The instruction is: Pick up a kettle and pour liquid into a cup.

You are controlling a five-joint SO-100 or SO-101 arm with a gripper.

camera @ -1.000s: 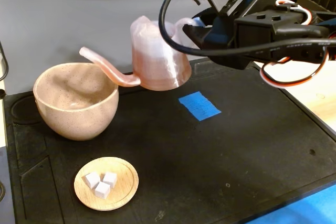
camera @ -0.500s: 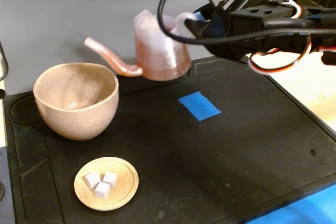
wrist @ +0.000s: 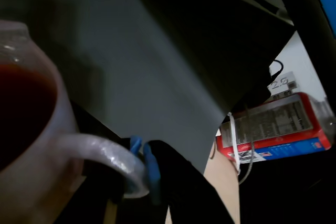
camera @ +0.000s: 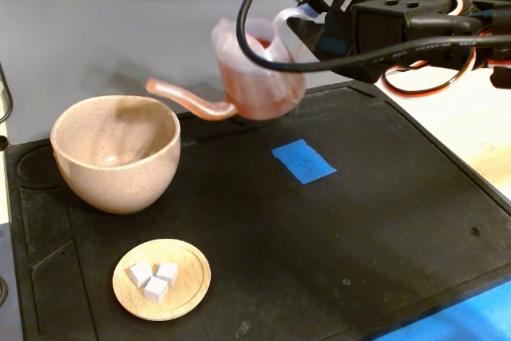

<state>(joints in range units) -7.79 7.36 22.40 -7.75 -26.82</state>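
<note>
**Kettle held aloft beside speckled cup**

Small translucent pinkish plastic kettle (camera: pixel 259 77) with ribbed conical body, held in the air above the far edge of the black work mat (camera: pixel 383 221) in the fixed view, body tipped slightly. Long axis roughly horizontal, running from loop handle at 3 o'clock to thin S-curved spout at 9 o'clock; spout tip just short of, and above, the rim of the large round beige-pink speckled ceramic cup (camera: pixel 116 153). Cup upright at the mat's 9 o'clock side, well clear of the kettle body. Reddish tea-coloured liquid (wrist: pixel 21 108) visible inside the kettle in the wrist view. Black two-finger gripper (camera: pixel 297 31) clamped on the kettle's handle, blue-padded finger pressed to the loop; arm reaching in near-horizontal from 2 o'clock, cables looping over it. Blue tape square (camera: pixel 303 160) flat near mat centre. Small flat wooden dish (camera: pixel 162 279) with white cubes (camera: pixel 153 279) at 7 o'clock.
</note>
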